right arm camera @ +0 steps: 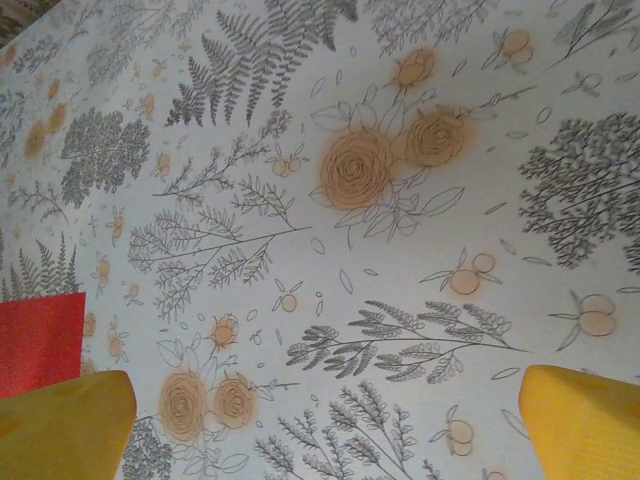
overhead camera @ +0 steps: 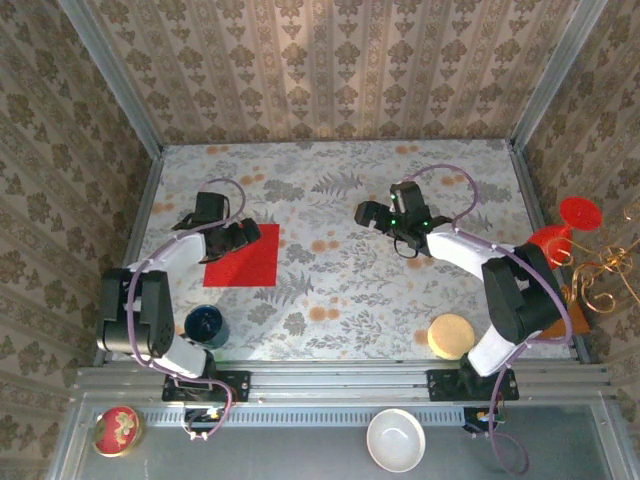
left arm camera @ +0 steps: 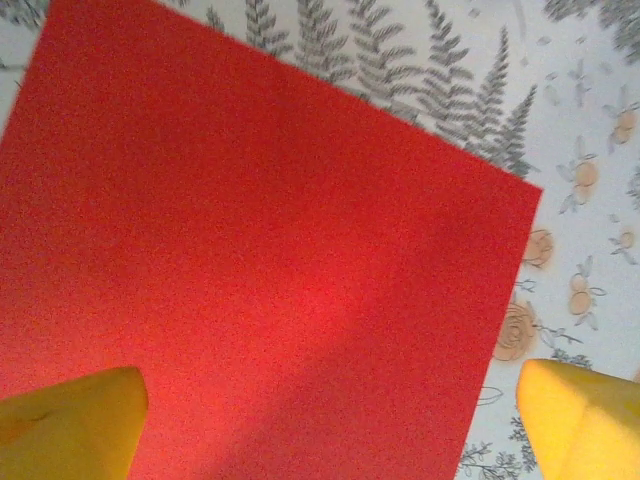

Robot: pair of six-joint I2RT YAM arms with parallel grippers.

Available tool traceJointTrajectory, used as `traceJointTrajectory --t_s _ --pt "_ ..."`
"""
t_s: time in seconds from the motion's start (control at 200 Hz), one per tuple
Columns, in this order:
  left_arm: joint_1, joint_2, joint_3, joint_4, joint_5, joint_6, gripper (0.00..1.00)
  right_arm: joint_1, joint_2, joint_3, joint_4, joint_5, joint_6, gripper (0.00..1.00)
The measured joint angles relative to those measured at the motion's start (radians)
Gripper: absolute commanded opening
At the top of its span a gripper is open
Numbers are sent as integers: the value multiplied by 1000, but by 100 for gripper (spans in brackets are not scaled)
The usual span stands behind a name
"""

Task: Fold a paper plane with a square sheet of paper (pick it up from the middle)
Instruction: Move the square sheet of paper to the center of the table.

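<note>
The square sheet of paper [overhead camera: 243, 260] lies flat on the floral tablecloth at the left, bright red with sharp corners. My left gripper [overhead camera: 247, 237] hangs over its far edge. In the left wrist view the paper [left arm camera: 260, 260] spreads under my left gripper [left arm camera: 330, 440], whose yellow fingertips [left arm camera: 70, 425] stand wide apart, open, with nothing between them. My right gripper [overhead camera: 368, 214] hovers over bare cloth near the table's middle, apart from the paper. In the right wrist view my right gripper [right arm camera: 325, 430] is open and empty, and a corner of the paper [right arm camera: 38, 342] shows at the left edge.
A dark blue cup [overhead camera: 205, 326] stands near the left arm's base. A round tan disc [overhead camera: 450, 336] lies by the right arm's base. Red translucent glasses [overhead camera: 566, 228] and a gold wire piece [overhead camera: 600, 276] sit beyond the right edge. A white bowl [overhead camera: 395, 440] and a red tin [overhead camera: 117, 430] rest on the near shelf.
</note>
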Motion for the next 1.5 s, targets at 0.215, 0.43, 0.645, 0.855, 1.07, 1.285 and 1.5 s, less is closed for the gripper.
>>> traceJointTrajectory --t_s 0.215,0.43,0.645,0.855,1.07,1.285,1.5 --pt "0 74 46 -35 7 -14 94 5 8 14 -5 -42 29 100" --pt "-14 153 92 -52 19 -16 91 8 34 35 -16 -67 32 100" --pt "-67 193 111 -56 14 -30 90 9 40 37 -20 -80 33 100" --pt "-176 201 112 -41 10 -92 84 9 40 37 -28 -82 33 100" --pt "-394 216 114 16 -7 -257 77 9 34 37 -67 -77 36 98" --pt "-555 237 114 101 40 -476 63 7 -31 36 -146 -67 50 91" --pt "-579 209 57 183 91 -609 55 5 -74 11 -243 -130 69 73"
